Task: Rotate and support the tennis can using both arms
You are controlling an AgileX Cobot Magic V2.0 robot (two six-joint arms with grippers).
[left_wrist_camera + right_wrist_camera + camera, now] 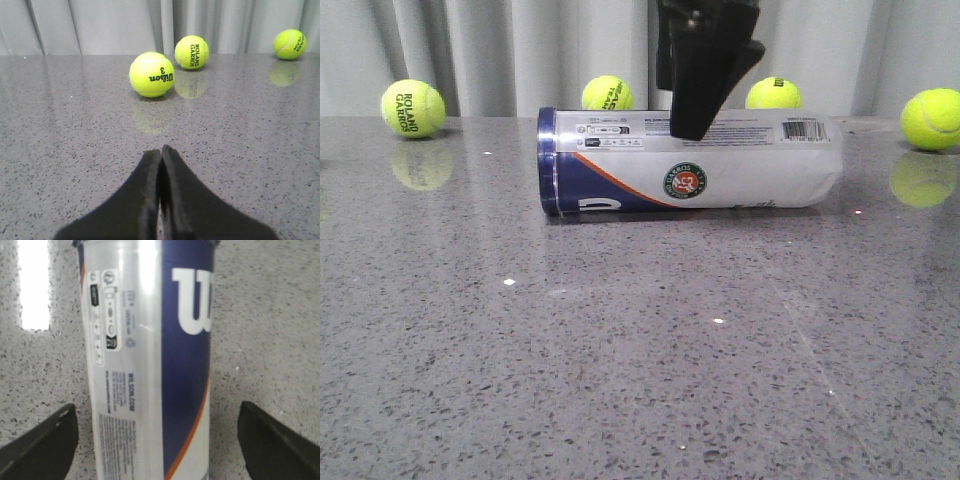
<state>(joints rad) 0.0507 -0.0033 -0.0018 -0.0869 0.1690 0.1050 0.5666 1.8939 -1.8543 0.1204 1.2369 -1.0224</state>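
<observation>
The tennis can (pixel 690 160) lies on its side on the grey speckled table (pixel 620 340). Its dark blue rim (pixel 547 162) points left, and the round logo and barcode face the camera. My right gripper (pixel 698 125) hangs over the can's middle from above. In the right wrist view this gripper (pixel 157 410) is open, with one black finger (pixel 47 440) on each side of the can (pixel 150 365), apart from its wall. My left gripper (pixel 160 150) is shut on nothing, low over bare table. The can does not show in its view.
Yellow tennis balls stand along the table's back edge before a grey curtain: one at far left (pixel 413 108), two behind the can (pixel 607 93) (pixel 773 94), one at far right (pixel 931 119). Ahead of the left gripper sit a Wilson ball (pixel 151 74) and two others (pixel 191 52) (pixel 290 44).
</observation>
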